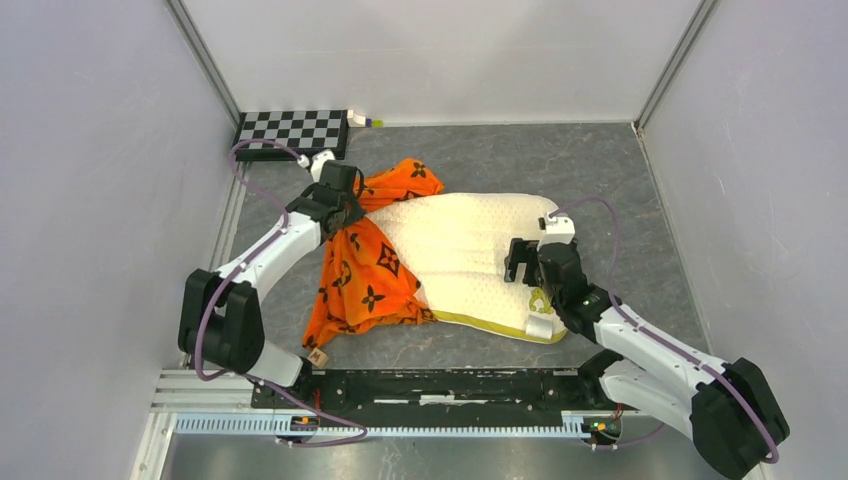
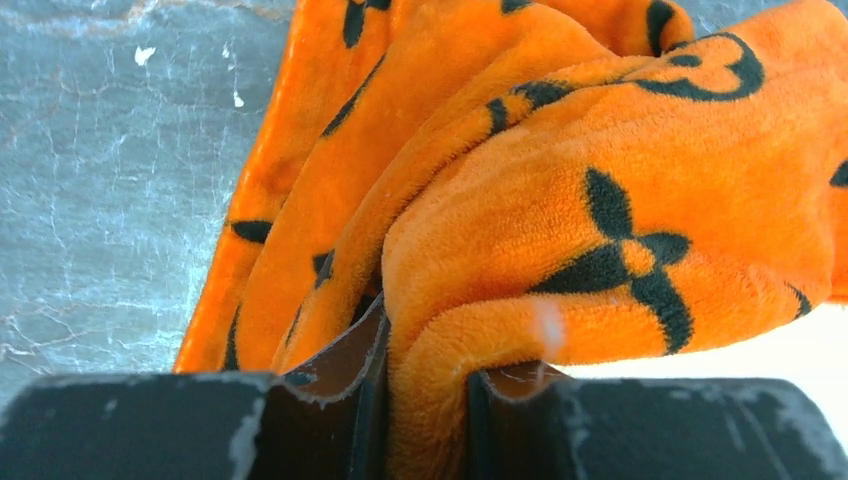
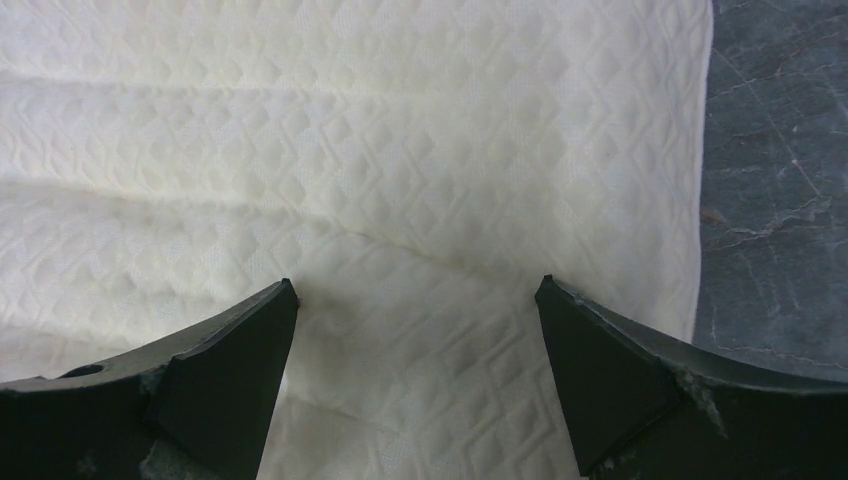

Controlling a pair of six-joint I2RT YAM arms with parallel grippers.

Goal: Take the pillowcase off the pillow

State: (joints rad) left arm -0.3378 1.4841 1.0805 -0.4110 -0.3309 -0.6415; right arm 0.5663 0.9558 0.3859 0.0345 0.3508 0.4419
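Note:
The orange pillowcase (image 1: 370, 265) with black motifs is bunched over the left end of the cream pillow (image 1: 465, 250), whose right two thirds lie bare. My left gripper (image 1: 345, 195) is shut on a fold of the pillowcase (image 2: 560, 230) at its far left edge; in the left wrist view the fabric is pinched between my fingers (image 2: 425, 410). My right gripper (image 1: 520, 262) is open and presses down on the pillow's right part; in the right wrist view its spread tips (image 3: 415, 300) rest on the textured pillow surface (image 3: 380, 160). The pillow's yellow-green band (image 1: 490, 327) runs along its near edge.
A black-and-white checkerboard (image 1: 293, 130) lies at the back left. White walls enclose the grey tabletop (image 1: 600, 170) on three sides. A metal rail (image 1: 430, 385) runs along the near edge between the arm bases.

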